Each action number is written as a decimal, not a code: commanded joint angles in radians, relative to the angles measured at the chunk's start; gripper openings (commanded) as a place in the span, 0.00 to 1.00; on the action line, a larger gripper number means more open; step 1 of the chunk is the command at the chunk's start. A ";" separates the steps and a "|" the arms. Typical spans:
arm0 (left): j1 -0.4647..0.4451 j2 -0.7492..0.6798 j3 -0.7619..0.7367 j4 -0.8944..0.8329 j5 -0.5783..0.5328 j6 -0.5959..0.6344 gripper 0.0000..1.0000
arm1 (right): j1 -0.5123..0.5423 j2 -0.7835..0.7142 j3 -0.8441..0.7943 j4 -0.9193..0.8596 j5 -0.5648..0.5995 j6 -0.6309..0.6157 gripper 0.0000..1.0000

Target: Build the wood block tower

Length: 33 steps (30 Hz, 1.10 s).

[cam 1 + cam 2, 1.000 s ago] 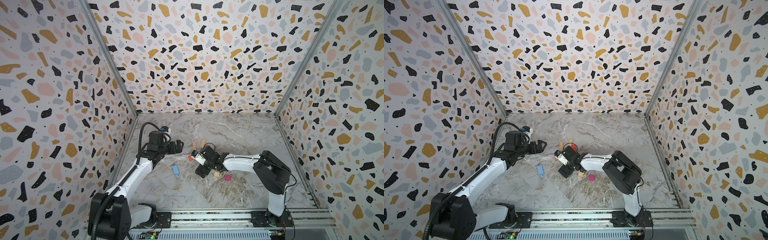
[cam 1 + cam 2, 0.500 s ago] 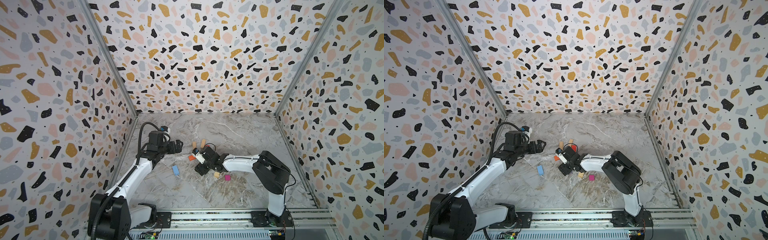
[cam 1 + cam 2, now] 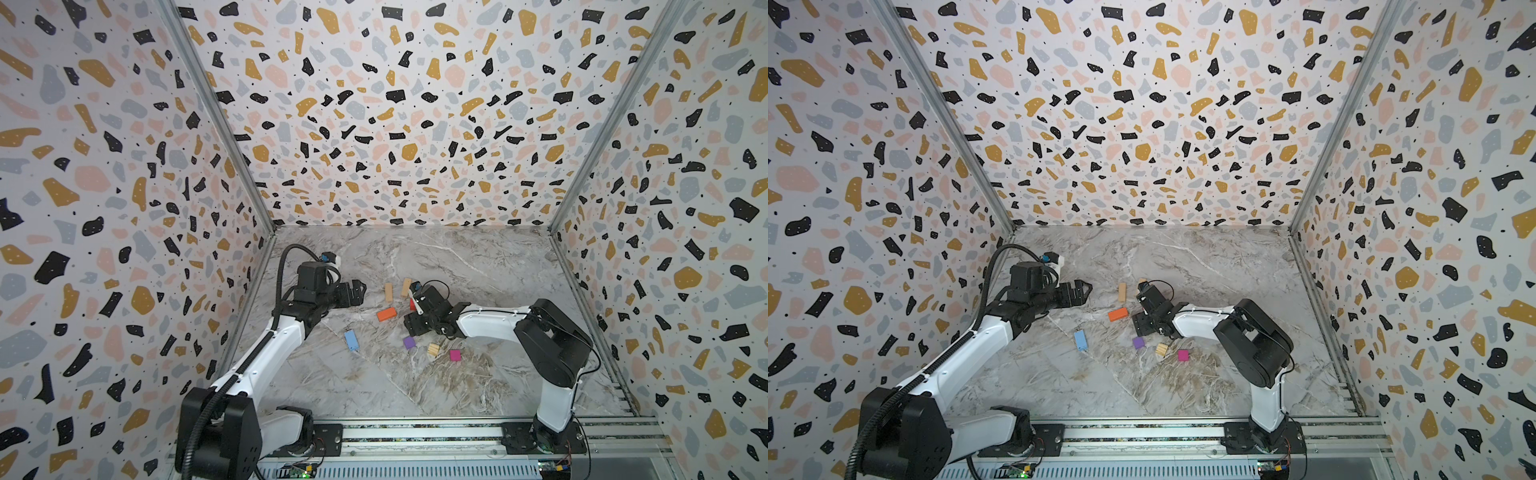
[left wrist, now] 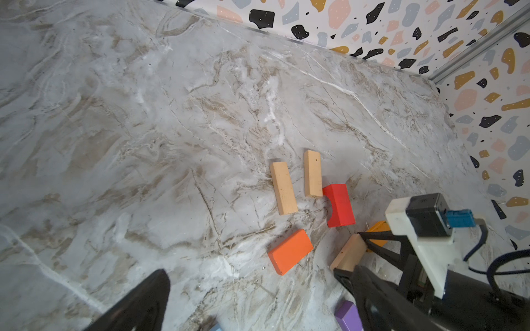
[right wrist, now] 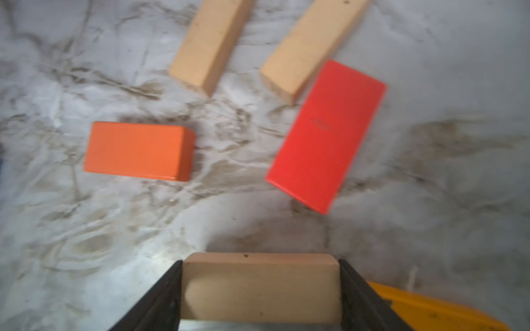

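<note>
Terrazzo-patterned walls (image 3: 374, 104) are seen on three sides of a marble-look bench (image 3: 478, 257). Tower blocks are scattered singly on the bench, nothing stacked yet.

Orange block (image 3: 386, 314) is taken as landmark, lying flat mid-bench.
- First tan oblong (image 3: 388, 292) is laid just behind orange block, toward the back wall.
- Second tan oblong (image 3: 406, 286) is laid beside the first, slightly apart, on the right-arm side.
- Red block (image 4: 339, 205) is placed behind orange block on the right-arm side, its corner touching the near end of second tan oblong.
- Light blue block (image 3: 351, 340) is found in front of orange block, toward the left-arm side, apart from it.
- Purple cube (image 3: 409, 342) is found in front of orange block on the right-arm side.
- Tan cube (image 3: 433, 349) and magenta cube (image 3: 455, 355) are lined farther out from orange block on that side, each apart.

Right hand (image 5: 260, 262) is closed on a tan block (image 4: 347, 253), gripped end to end. It is held near orange block on the right-arm side, in front of red block. Whether it is off the bench cannot be told.

Yellow piece (image 5: 430, 309) is seen just beside right hand, on the side away from orange block; shape unclear.

Left hand (image 3: 358, 291) is held wide and empty over the bench, behind orange block on the left-arm side.
</note>
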State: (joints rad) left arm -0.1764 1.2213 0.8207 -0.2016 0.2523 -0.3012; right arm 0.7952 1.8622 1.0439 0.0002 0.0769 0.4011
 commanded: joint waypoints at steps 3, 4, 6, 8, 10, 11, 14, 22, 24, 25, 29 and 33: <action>0.004 -0.016 -0.012 0.030 -0.001 -0.007 1.00 | -0.093 -0.049 -0.069 -0.062 0.034 0.084 0.56; 0.003 -0.015 -0.015 0.031 -0.001 -0.007 1.00 | -0.109 -0.052 -0.079 -0.059 0.035 0.082 0.56; 0.003 -0.013 -0.017 0.031 -0.003 -0.010 1.00 | -0.145 -0.059 -0.090 -0.064 0.050 0.081 0.56; 0.003 -0.007 -0.015 0.031 -0.002 -0.010 1.00 | -0.184 -0.061 -0.099 -0.071 0.046 0.081 0.56; 0.003 0.000 -0.015 0.031 0.002 -0.010 1.00 | -0.213 -0.066 -0.103 -0.072 0.029 0.081 0.56; 0.003 0.002 -0.015 0.031 0.004 -0.010 1.00 | -0.218 -0.072 -0.105 -0.072 0.030 0.082 0.56; 0.004 0.010 -0.014 0.033 0.010 -0.012 1.00 | -0.219 -0.080 -0.104 -0.072 0.037 0.098 0.56; 0.003 0.004 -0.014 0.030 -0.002 -0.007 1.00 | -0.176 -0.032 -0.051 -0.102 0.085 0.153 0.59; 0.003 0.001 -0.012 0.029 -0.004 -0.006 1.00 | -0.164 -0.018 -0.042 -0.101 0.085 0.154 0.60; 0.003 0.000 -0.012 0.028 -0.006 -0.005 1.00 | -0.159 -0.012 -0.037 -0.104 0.091 0.157 0.60; 0.003 -0.003 -0.013 0.027 -0.007 -0.006 1.00 | -0.146 0.003 -0.019 -0.114 0.096 0.181 0.61; 0.003 -0.002 -0.012 0.027 -0.007 -0.006 1.00 | -0.132 0.020 0.006 -0.124 0.113 0.199 0.64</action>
State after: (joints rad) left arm -0.1764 1.2297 0.8139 -0.2001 0.2520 -0.3077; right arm 0.6460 1.8465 1.0294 -0.0525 0.2077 0.5583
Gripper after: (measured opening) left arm 0.997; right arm 0.782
